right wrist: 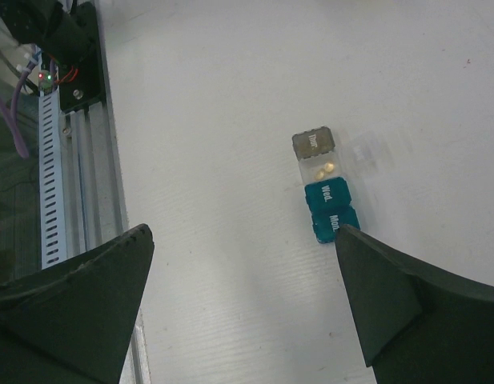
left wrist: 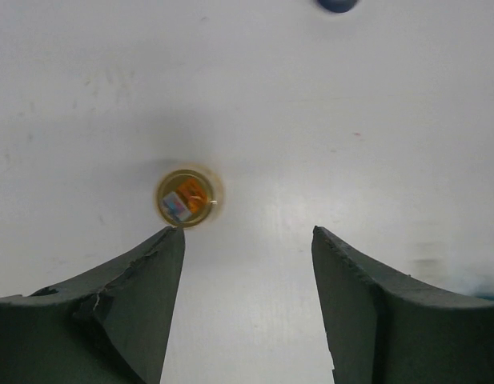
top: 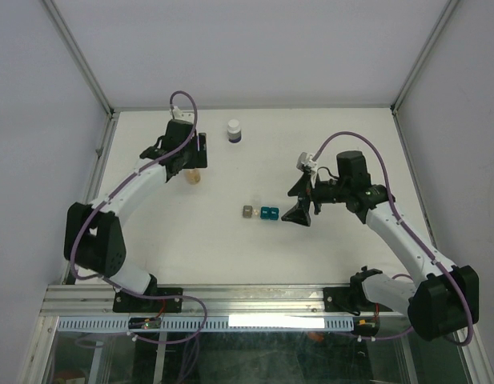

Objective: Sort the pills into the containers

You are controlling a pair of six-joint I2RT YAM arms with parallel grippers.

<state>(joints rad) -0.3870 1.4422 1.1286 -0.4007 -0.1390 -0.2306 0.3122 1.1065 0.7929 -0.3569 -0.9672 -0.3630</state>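
Observation:
A small clear vial with an orange-tan mass of pills inside stands upright on the white table, seen from above. My left gripper hangs over it, open; the vial lies just beyond the left fingertip, not between the jaws. The containers sit mid-table: a grey-brown cup, a clear cell holding two tan pills, and a teal two-cell box. My right gripper is open and empty, its right fingertip beside the teal box.
A white-capped bottle with dark contents stands at the back centre; its edge shows in the left wrist view. An aluminium rail with cable mounts runs along the near edge. White enclosure walls bound the table.

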